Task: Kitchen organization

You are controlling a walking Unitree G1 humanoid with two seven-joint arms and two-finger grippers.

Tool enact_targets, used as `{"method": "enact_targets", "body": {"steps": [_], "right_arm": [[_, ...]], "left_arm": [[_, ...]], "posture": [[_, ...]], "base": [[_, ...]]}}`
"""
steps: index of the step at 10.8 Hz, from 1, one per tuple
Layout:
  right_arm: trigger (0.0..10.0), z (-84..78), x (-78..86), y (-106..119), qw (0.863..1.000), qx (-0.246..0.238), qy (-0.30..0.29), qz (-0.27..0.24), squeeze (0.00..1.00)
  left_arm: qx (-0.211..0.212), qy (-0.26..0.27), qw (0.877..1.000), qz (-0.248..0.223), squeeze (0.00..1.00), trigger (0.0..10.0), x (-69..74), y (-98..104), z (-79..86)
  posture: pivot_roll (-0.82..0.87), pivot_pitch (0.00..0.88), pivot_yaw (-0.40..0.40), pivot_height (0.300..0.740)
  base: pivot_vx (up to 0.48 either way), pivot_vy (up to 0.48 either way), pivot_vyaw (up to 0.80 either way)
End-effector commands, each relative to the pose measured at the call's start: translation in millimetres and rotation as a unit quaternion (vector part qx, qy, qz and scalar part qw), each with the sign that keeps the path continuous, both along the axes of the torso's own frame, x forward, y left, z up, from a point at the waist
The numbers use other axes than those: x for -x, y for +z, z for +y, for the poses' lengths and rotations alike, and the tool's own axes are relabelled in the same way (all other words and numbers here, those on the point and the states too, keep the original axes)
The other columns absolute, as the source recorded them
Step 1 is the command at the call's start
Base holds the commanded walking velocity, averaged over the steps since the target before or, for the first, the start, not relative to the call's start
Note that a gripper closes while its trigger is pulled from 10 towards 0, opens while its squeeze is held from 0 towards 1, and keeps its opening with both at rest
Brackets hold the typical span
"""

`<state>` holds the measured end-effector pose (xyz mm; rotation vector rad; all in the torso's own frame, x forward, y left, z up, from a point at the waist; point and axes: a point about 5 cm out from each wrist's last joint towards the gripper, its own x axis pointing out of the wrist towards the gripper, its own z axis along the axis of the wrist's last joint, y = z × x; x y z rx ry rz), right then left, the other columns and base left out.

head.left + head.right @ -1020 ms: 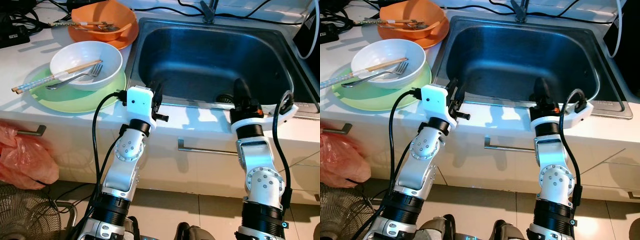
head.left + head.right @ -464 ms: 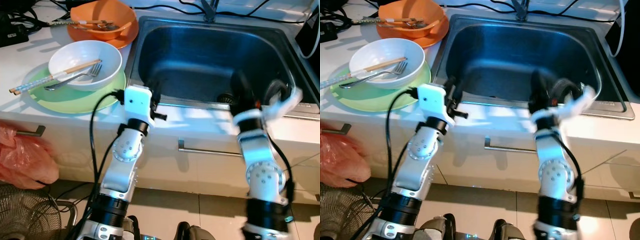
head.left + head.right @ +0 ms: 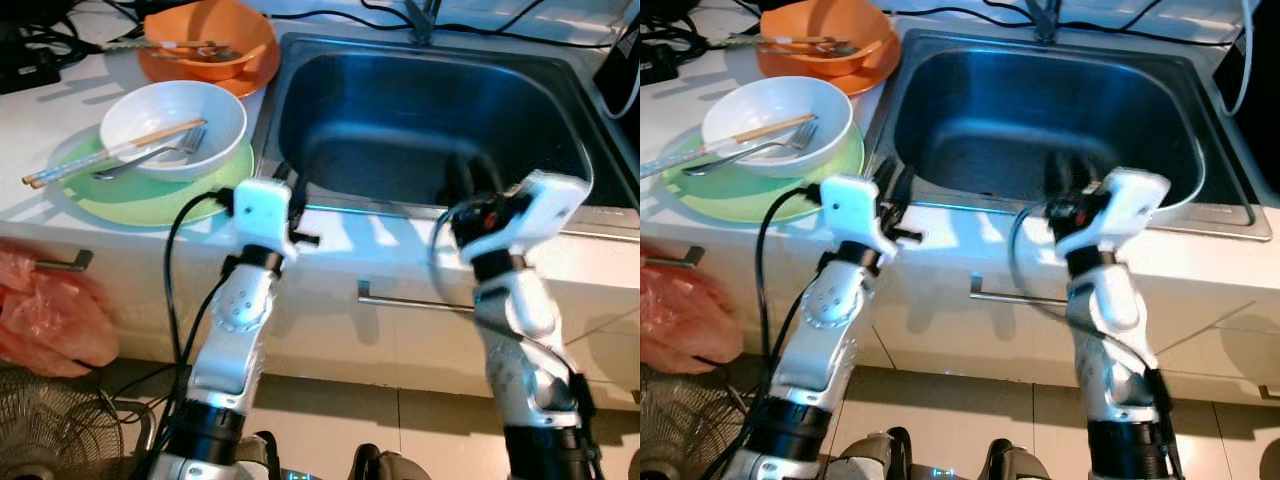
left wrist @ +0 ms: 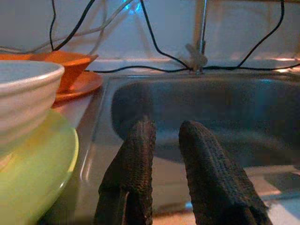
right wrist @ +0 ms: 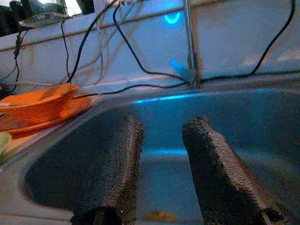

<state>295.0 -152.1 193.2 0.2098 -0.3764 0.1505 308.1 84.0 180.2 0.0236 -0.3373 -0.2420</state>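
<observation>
White desk (image 3: 60,200) with a steel sink (image 3: 430,120) set into it, faucet base (image 3: 420,20) at the back edge. Black cables (image 4: 154,42) run along a pale wall (image 4: 93,23). Below: white cabinet fronts with bar handles (image 3: 410,297), beige tiled floor (image 3: 400,420). Fan grille (image 3: 50,430) and red plastic bag (image 3: 50,320) on the robot's left. Bluish light reflects off the sink.

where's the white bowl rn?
The white bowl sits on the green plate on the counter, left of the sink, holding chopsticks and a fork.
</observation>
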Motion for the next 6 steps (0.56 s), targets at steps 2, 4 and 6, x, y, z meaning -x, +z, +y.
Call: {"method": "enact_targets", "body": {"steps": [2, 4, 6], "right_arm": [[10.0, -5.3, 3.0, -13, 0.999, 0.023, -0.030, 0.003, 0.00], [10.0, -5.8, 1.8, -24, 0.999, 0.023, -0.037, 0.010, 0.00], [10.0, -4.5, 1.1, -29, 0.999, 0.028, -0.039, 0.012, 0.00]], "left_arm": [[-0.005, 0.006, 1.000, 0.004, 0.00, 10.0, 4.1, -4, 2.9], [-0.004, 0.008, 1.000, 0.001, 0.00, 10.0, 6.0, -5, 4.2], [-0.007, 0.005, 1.000, 0.004, 0.00, 10.0, 7.0, -8, 2.9]], "posture": [[0.08, 0.146, -0.023, 0.740], [0.08, 0.129, -0.021, 0.740], [0.08, 0.120, -0.019, 0.740]], "base": [[0.000, 0.000, 0.00], [0.000, 0.000, 0.00], [0.000, 0.000, 0.00]]}}
